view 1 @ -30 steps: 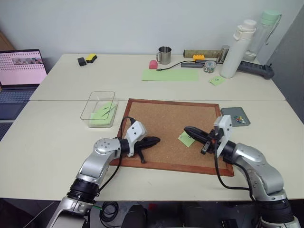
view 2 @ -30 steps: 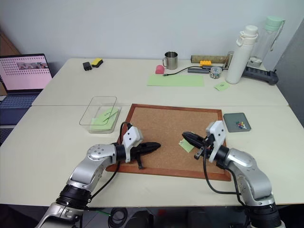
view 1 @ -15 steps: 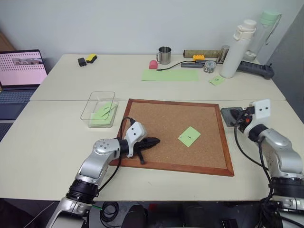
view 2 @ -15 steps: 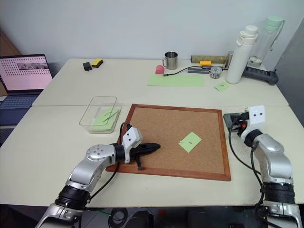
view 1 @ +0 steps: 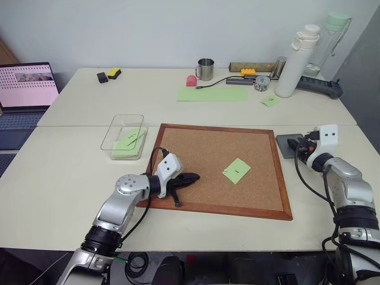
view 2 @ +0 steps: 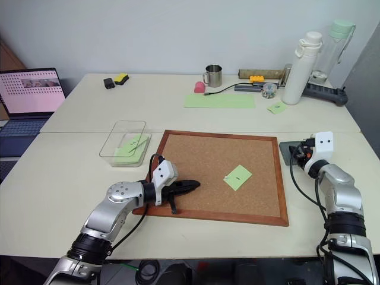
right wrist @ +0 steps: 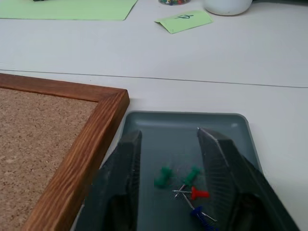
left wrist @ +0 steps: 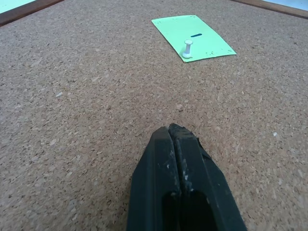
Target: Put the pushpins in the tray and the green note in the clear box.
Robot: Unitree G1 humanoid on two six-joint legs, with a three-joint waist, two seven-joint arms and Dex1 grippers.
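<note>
Closed left gripper fingers point along the cork at the white-pinned light-green square note straight ahead (right gripper, parted, hovers over the grey tray).

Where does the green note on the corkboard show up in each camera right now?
Left eye: green note on the corkboard's right half.
Right eye: green note, same spot, white pin at its edge.
Left wrist: green note ahead of the shut left gripper, white pushpin still in it.
Right wrist: not in it.
Shared landmark: the corkboard's wooden frame.
</note>
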